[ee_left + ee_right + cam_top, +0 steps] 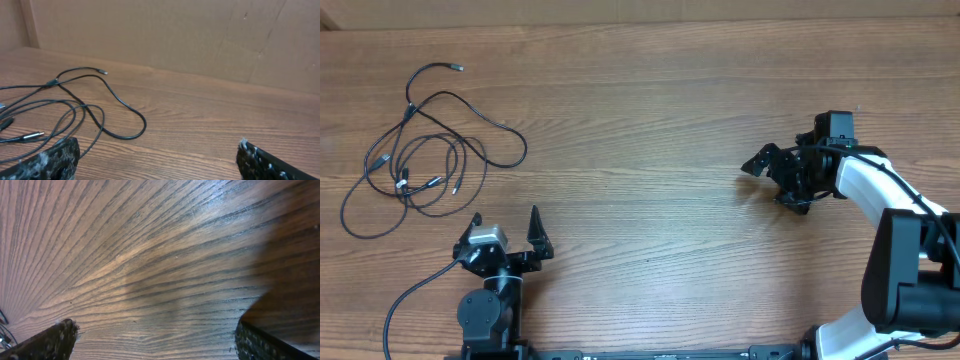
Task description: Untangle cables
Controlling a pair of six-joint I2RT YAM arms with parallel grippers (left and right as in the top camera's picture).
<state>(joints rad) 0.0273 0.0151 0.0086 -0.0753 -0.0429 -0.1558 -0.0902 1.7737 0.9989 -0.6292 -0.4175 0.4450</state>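
Left gripper [506, 228] is held raised at the near edge of the wooden desk [650, 120], jaws spread wide with nothing between them. Beyond it and to its left, well apart from its fingers [50, 161], the cables [405, 183] lie on the desk's far-left part as a loose tangle of thin black loops crossing one another. One strand runs out towards the back and ends in a small silver plug tip [457, 68]. Far over on the right side, the right gripper [767, 186] hangs just above bare wood, pointing left, likewise fully open and empty, its fingers [47, 342] framing only wood grain.
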